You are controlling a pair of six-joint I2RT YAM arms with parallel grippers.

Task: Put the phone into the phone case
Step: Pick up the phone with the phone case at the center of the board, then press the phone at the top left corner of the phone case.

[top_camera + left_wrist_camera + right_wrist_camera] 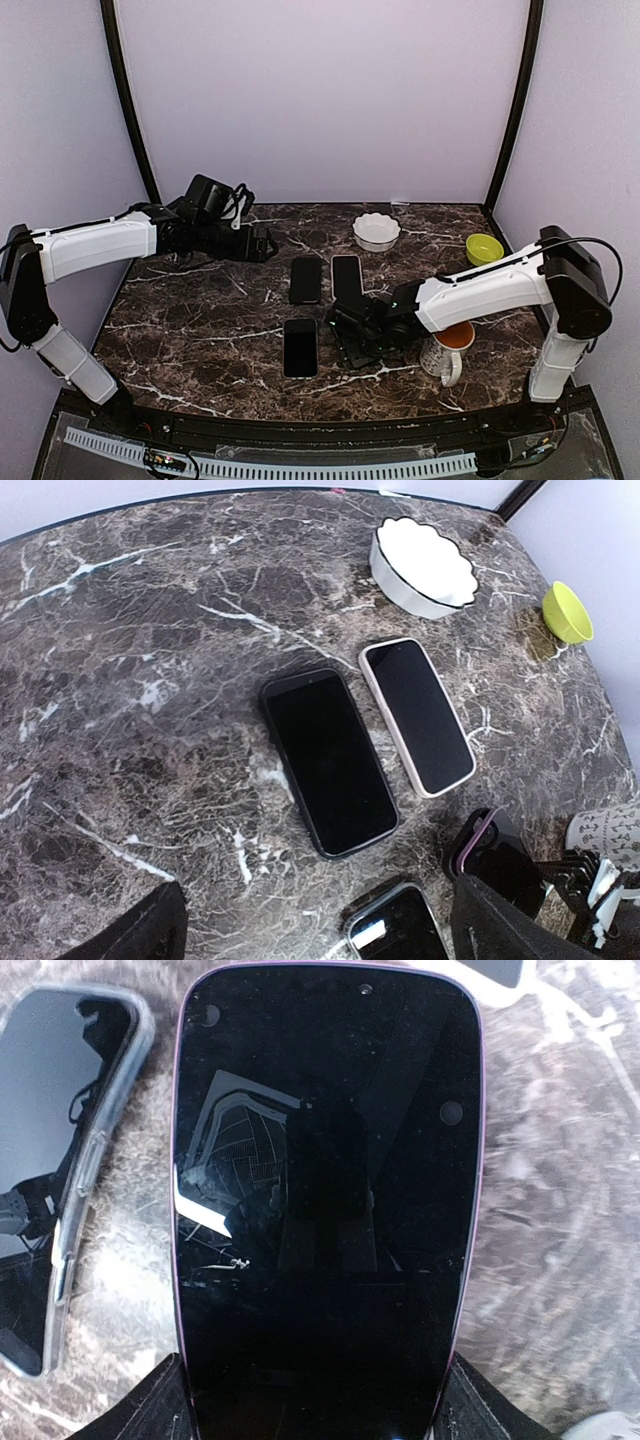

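From above, my right gripper [348, 335] sits low near the middle, just right of the clear case [300, 347], while my left gripper [262, 243] hovers far left, jaws apart and empty. My left wrist view shows the phone [492, 858] tilted beside that case. My right wrist view shows my fingers [150, 1407] clamped on the phone's long edges. Grasp made, I judge; next it needs lifting, squaring over the case, pressing in.
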